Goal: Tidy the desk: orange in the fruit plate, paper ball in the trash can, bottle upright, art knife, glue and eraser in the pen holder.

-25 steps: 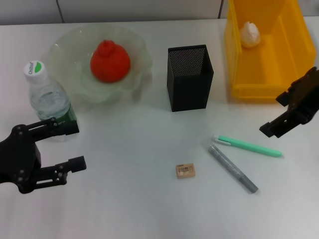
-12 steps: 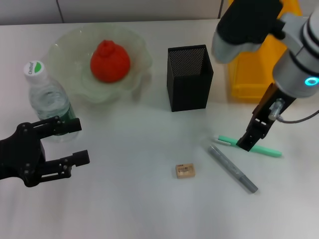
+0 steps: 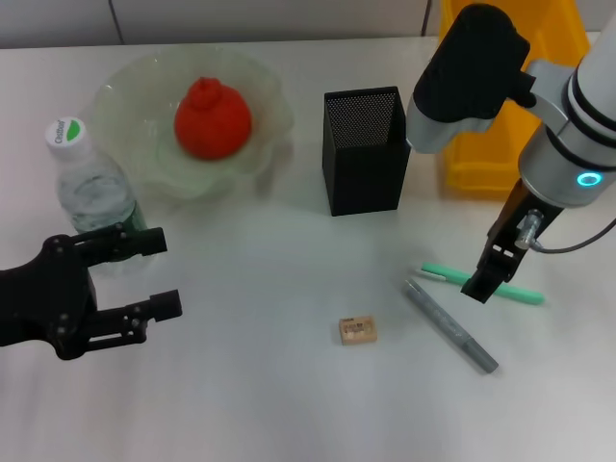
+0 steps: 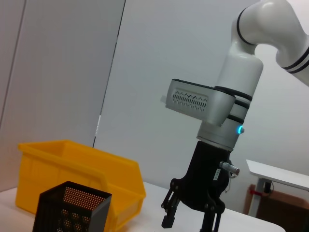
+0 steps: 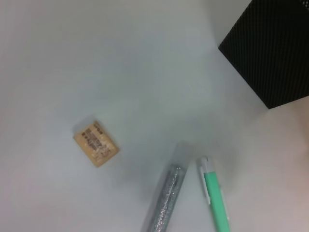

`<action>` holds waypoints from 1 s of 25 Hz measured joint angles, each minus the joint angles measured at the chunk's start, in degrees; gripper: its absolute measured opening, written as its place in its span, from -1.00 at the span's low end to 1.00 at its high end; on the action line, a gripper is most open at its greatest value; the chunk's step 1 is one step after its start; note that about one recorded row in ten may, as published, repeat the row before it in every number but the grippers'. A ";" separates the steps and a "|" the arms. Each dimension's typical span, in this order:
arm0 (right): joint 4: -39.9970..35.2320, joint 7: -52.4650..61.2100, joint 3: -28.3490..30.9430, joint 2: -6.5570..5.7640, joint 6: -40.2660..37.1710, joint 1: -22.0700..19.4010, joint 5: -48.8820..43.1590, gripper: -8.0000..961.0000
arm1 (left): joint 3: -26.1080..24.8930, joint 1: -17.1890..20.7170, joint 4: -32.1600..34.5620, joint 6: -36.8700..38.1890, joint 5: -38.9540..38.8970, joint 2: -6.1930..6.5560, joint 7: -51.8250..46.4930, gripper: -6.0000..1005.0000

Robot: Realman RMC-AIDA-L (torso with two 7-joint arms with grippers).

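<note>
Since the earlier frame the right gripper (image 3: 484,280) swung in from the desk's right edge and hung open over the green knife (image 3: 486,285), mid-right; I'd guess grabbing it came next, so drop and close. Left gripper (image 3: 154,274) sat open by the bottle (image 3: 91,188)
</note>
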 joint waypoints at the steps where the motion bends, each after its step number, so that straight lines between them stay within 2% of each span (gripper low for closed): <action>1: 0.93 -0.75 -0.04 -0.01 0.67 -0.05 -0.01 0.66 | -0.05 -0.11 0.00 -0.05 0.42 -0.10 -0.03 0.54; 6: 3.34 -2.79 -0.13 -0.04 3.03 -0.05 -0.04 0.48 | -0.35 -0.73 0.24 -0.94 2.25 -0.67 -0.63 0.54; 13: 5.91 -5.59 0.03 -0.05 5.82 -0.11 0.06 0.23 | -0.39 -0.85 0.00 -1.43 2.37 -0.70 -0.65 0.54; 18: 8.04 -6.76 -0.04 -0.06 7.82 -0.08 0.15 -0.22 | -0.41 -0.87 0.00 -1.76 2.37 -0.71 -0.65 0.54; 25: 11.35 -8.88 -0.26 -0.02 10.52 0.27 0.52 -0.25 | -0.41 -1.18 0.02 -2.12 2.37 -0.94 -0.65 0.54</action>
